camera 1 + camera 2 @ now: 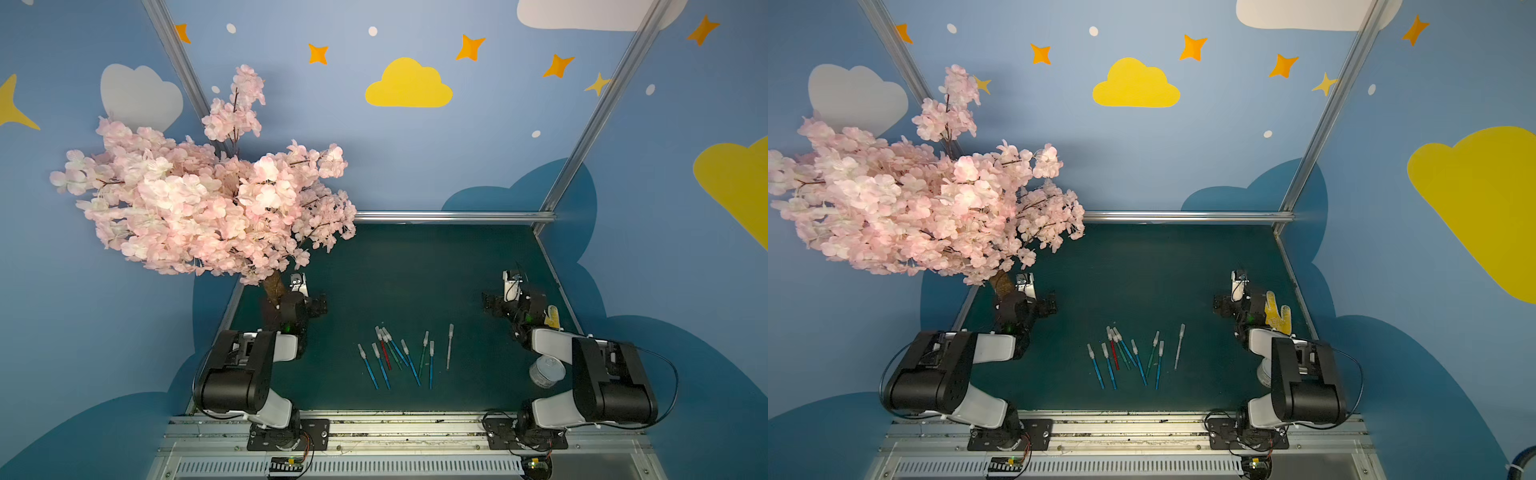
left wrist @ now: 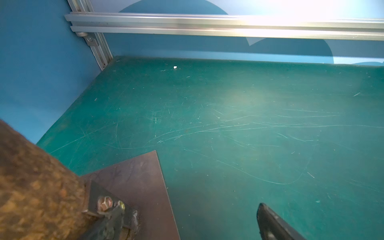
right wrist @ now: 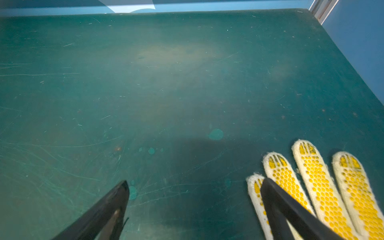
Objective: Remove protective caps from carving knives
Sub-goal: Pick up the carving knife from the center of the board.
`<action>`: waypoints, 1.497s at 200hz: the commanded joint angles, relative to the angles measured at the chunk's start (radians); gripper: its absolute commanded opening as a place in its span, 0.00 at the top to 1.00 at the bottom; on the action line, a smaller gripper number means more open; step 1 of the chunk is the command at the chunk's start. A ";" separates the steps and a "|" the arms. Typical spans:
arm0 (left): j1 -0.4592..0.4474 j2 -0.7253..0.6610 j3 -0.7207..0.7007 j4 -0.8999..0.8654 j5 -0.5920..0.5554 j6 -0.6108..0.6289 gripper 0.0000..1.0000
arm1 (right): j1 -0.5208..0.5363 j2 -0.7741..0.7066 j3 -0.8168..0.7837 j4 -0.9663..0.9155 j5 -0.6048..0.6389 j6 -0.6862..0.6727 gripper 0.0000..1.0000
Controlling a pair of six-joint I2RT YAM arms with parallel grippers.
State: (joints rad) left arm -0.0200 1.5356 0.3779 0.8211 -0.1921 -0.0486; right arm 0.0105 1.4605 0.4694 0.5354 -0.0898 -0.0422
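Observation:
Several carving knives [image 1: 395, 359] lie loose in the middle of the green mat, in both top views [image 1: 1125, 357]. Their handles are blue, green and red, and one whitish knife [image 1: 449, 347] lies apart on the right. A translucent protective cap [image 1: 361, 351] sits on the far end of each knife. My left gripper [image 1: 320, 305] hovers far left of them by the tree trunk, open and empty [image 2: 190, 207]. My right gripper [image 1: 490, 303] is far right of them, open over bare mat [image 3: 195, 182]. Neither wrist view shows a knife.
A pink blossom tree [image 1: 199, 199] overhangs the back left; its trunk [image 2: 31, 187] and dark base plate [image 2: 135, 176] stand beside my left gripper. A yellow-dotted glove [image 3: 322, 187] lies by my right gripper. A small tin [image 1: 546, 372] sits under the right arm.

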 commanded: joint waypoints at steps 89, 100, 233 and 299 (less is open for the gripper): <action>0.000 0.006 0.013 0.015 -0.003 0.012 0.00 | 0.005 0.011 0.021 0.018 0.004 -0.005 0.01; 0.001 0.006 0.013 0.015 -0.003 0.012 0.00 | 0.005 0.011 0.021 0.018 0.005 -0.006 0.01; 0.003 0.006 0.013 0.014 0.002 0.010 0.00 | 0.005 0.012 0.021 0.017 0.002 -0.005 0.01; 0.020 0.000 0.017 0.000 0.046 0.011 0.00 | 0.005 0.012 0.021 0.016 0.002 -0.006 0.02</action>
State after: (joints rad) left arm -0.0063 1.5356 0.3779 0.8200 -0.1703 -0.0486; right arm 0.0105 1.4605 0.4694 0.5354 -0.0898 -0.0422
